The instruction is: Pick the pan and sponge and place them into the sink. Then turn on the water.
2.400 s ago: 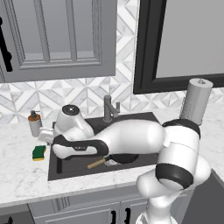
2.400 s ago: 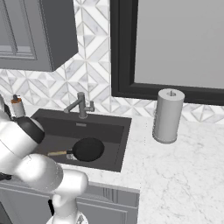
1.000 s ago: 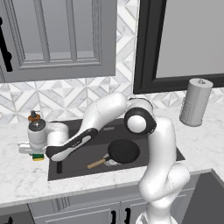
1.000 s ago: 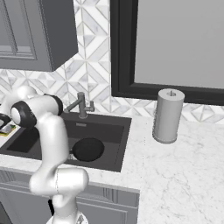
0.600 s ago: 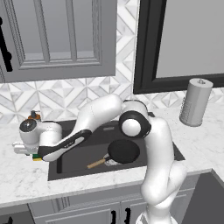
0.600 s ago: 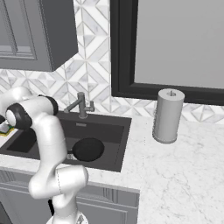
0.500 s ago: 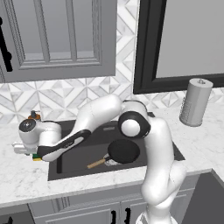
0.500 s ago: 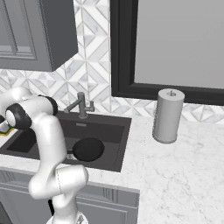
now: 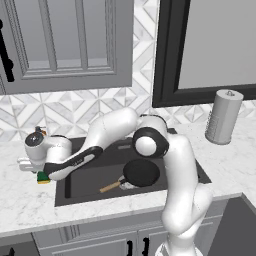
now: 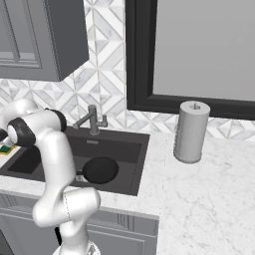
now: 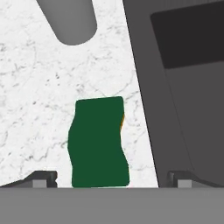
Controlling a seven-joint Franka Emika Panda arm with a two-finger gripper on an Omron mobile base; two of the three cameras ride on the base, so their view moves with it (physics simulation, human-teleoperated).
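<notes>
The sponge [image 11: 98, 142] lies green side up on the marble counter just left of the sink [image 11: 188, 100]. My gripper [image 11: 113, 179] hangs straight above it, open, one fingertip [image 11: 43, 178] on each side and nothing between them. From the left base view the arm stretches left across the basin, the gripper [image 9: 40, 169] is over the sponge [image 9: 44, 178], and the black pan [image 9: 141, 172] with its wooden handle lies inside the sink [image 9: 65, 192]. The right base view has the pan [image 10: 100, 169] in the basin and the sponge [image 10: 5, 148] at the left edge. No water runs.
A grey soap dispenser [image 11: 70, 19] stands just beyond the sponge. The faucet [image 10: 92, 119] rises at the back of the sink. A paper towel roll [image 9: 224, 116] stands on the counter right of the sink. Cabinets hang above on the left.
The arm has swung left from over the sink to above the sponge and come down a little over it. The pan has stayed in the sink. The jaws stay open.
</notes>
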